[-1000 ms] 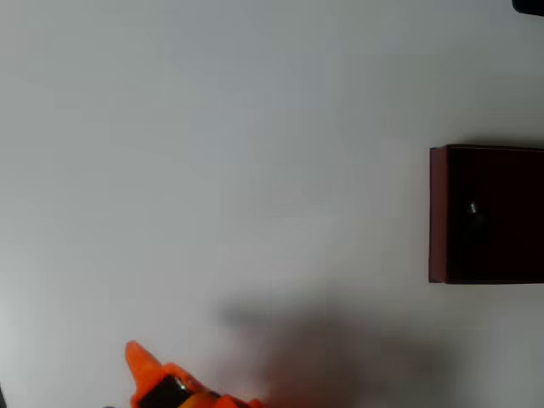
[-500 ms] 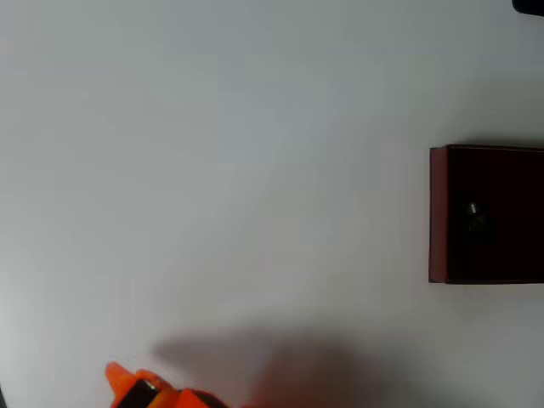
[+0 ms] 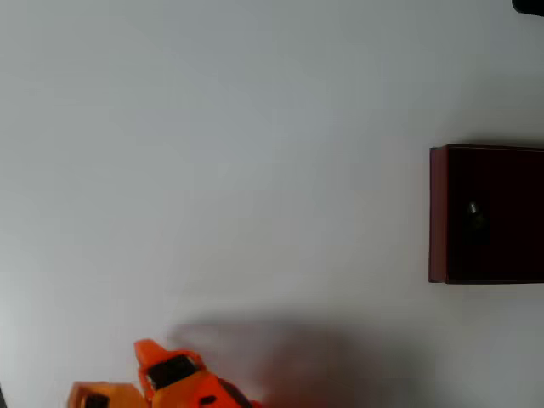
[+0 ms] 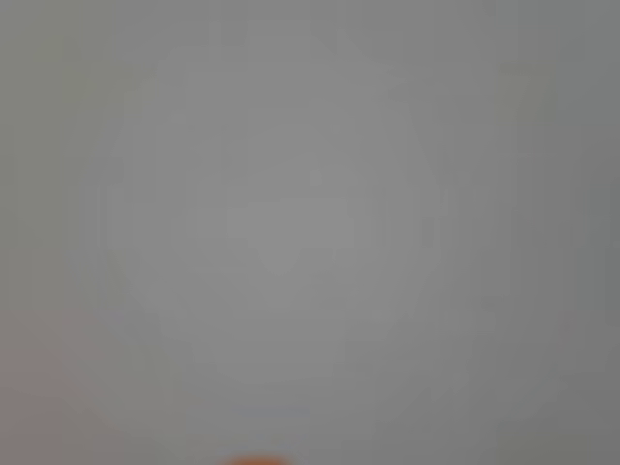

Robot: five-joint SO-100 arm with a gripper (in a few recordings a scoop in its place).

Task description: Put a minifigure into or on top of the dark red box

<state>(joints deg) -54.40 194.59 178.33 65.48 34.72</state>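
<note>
Overhead view: the dark red box (image 3: 438, 212) is sitting at about 3 o'clock on the white bench (image 3: 238, 153), cut by the right edge; its dark inside is facing up.
Minifigure: the minifigure (image 3: 474, 214) is lying inside the box, toward the middle of the part that shows, its pale head a small light spot against the dark floor.
Wrist view: it is giving a blurred grey surface, with a thin orange sliver (image 4: 254, 461) peeking in at 6 o'clock; the box and the figure are showing in the overhead view instead.
Arm: the orange arm (image 3: 200, 389) is reaching in from the bottom edge at about 7 o'clock, pointing toward 10 o'clock, with a soft grey shadow (image 3: 289, 357) lying just to its right.
Gripper: the gripper (image 3: 149, 353) is hanging well apart from the box, holding nothing that can be seen; whether its jaws are parted or together cannot be told.
</note>
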